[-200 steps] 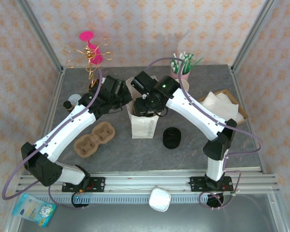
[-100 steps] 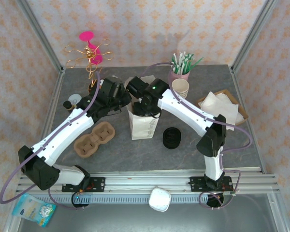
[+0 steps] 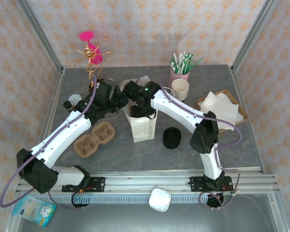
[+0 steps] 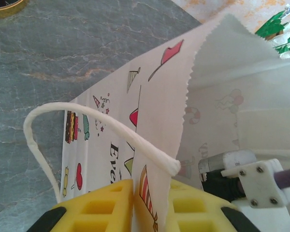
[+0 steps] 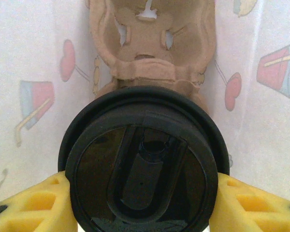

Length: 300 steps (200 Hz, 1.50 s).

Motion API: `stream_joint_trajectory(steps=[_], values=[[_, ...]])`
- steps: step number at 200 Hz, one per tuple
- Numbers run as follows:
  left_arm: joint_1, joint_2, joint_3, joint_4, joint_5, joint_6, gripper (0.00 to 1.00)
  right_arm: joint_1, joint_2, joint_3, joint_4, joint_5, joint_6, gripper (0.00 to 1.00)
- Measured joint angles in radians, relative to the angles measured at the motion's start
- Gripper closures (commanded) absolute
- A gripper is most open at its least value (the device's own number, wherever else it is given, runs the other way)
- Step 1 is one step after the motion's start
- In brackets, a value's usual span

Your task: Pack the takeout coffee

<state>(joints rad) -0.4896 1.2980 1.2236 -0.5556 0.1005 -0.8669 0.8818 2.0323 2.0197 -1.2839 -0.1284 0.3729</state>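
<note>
The right pincer [image 5: 142,205] has come down since a second ago, clamped on the takeout coffee [image 5: 144,164] between its pads inside the paper bag [image 3: 145,128]. The bag's wall runs between the left pincer [image 4: 151,198] pads; I cannot tell whether they press it.

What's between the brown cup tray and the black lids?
Between the brown cardboard cup tray and the pile of black plastic lids stands the white printed paper bag, in the top view.
</note>
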Motion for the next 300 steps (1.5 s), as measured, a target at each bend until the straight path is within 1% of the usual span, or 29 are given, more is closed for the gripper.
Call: stream_joint_trajectory(steps=[90, 134, 165, 181, 221, 300], values=[[0.002, 0.000, -0.002, 0.000, -0.002, 0.003, 0.79, -0.005, -0.001, -0.043, 0.059, -0.005, -0.007, 0.47], [0.002, 0.000, -0.002, 0.000, -0.003, 0.004, 0.77, -0.005, -0.001, -0.041, 0.062, -0.001, -0.009, 0.37], [0.002, 0.000, -0.002, 0.000, -0.003, 0.004, 0.76, -0.005, 0.002, -0.032, 0.055, -0.002, -0.010, 0.34], [0.002, 0.000, -0.002, 0.000, -0.003, 0.004, 0.76, -0.005, 0.011, -0.013, 0.046, -0.001, -0.010, 0.29], [0.002, 0.000, -0.002, 0.000, -0.004, 0.004, 0.75, -0.005, 0.023, 0.015, 0.031, -0.002, -0.016, 0.19], [0.002, 0.000, -0.002, 0.000, -0.021, 0.005, 0.73, 0.001, 0.024, 0.085, 0.004, -0.002, -0.017, 0.10]])
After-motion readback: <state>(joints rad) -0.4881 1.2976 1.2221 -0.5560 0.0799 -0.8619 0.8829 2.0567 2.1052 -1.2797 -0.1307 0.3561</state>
